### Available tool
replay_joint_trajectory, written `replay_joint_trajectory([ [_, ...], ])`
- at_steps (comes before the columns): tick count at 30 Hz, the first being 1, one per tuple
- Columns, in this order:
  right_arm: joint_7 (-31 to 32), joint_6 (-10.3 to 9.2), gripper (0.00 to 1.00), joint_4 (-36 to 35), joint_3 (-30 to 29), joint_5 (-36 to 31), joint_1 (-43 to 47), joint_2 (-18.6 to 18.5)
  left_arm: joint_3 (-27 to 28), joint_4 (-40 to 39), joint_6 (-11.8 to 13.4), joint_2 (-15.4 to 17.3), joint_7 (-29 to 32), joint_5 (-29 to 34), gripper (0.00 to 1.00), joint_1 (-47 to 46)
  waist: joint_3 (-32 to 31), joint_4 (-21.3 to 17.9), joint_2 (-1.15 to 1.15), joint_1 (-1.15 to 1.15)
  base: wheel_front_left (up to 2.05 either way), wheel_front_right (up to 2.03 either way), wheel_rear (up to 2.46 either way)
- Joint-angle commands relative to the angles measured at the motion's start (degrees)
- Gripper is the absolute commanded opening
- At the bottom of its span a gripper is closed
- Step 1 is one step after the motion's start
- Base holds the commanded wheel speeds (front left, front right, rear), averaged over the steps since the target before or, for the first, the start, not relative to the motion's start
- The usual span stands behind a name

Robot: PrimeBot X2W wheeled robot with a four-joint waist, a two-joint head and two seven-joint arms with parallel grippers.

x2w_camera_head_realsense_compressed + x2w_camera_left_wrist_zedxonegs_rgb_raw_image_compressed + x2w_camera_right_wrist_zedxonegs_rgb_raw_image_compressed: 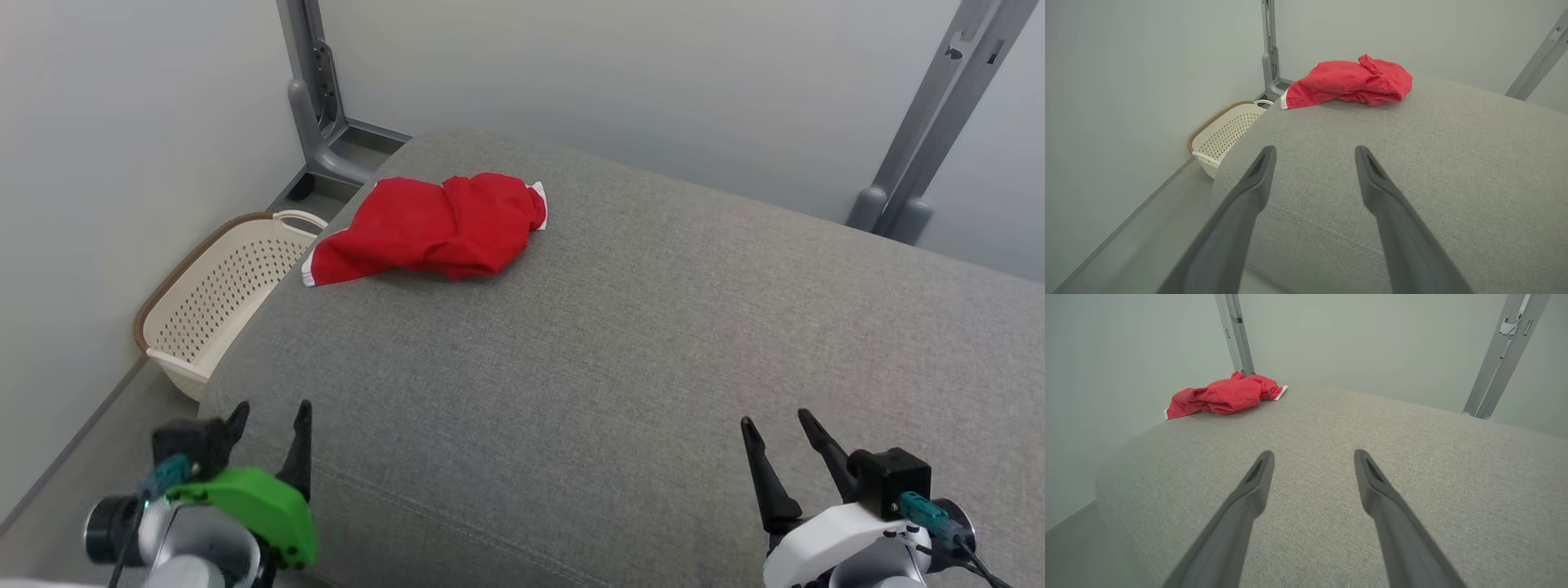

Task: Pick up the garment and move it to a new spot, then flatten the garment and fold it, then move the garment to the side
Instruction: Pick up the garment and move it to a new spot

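Observation:
A crumpled red garment (429,228) with white trim lies at the far left corner of a grey cushioned surface (620,343). It also shows ahead in the left wrist view, the garment (1349,83), and far to the left in the right wrist view, the garment (1224,396). My left gripper (273,412) stands open at the near left edge of the surface, well short of the garment. Open too, my right gripper (775,423) is at the near right, with nothing between its fingers.
A cream perforated basket (216,298) sits on the floor left of the cushioned surface, against the wall. Grey metal frame posts (314,90) rise behind the far left corner and at the far right (931,122). Pale walls close in on the left and back.

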Motion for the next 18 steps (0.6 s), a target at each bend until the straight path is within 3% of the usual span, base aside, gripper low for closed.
replay_joint_trajectory([
  [1, 0.5, -0.08, 1.0, -1.0, -0.6, -0.8, 1.0, -0.3, -1.1, 2.4, -1.0, -0.3, 2.9, -0.2, 1.0, -3.7, 0.3, 0.1, 0.0, 0.0, 0.0, 0.0, 0.0],
  [7, 4.3, -0.07, 1.0, -7.3, -2.3, -4.1, 3.0, -0.2, -4.8, 15.2, -4.5, -3.0, 11.4, -0.8, 1.0, -19.2, 3.7, -0.5, 0.0, 0.0, 0.0, 0.0, 0.0],
  [18, 13.1, -0.08, 1.0, -22.8, -1.1, -11.3, 1.9, -0.3, -4.7, 32.9, -8.8, -7.0, 12.1, -2.3, 1.0, -40.6, 17.0, -6.0, 0.0, 0.0, 0.0, 0.0, 0.0],
])
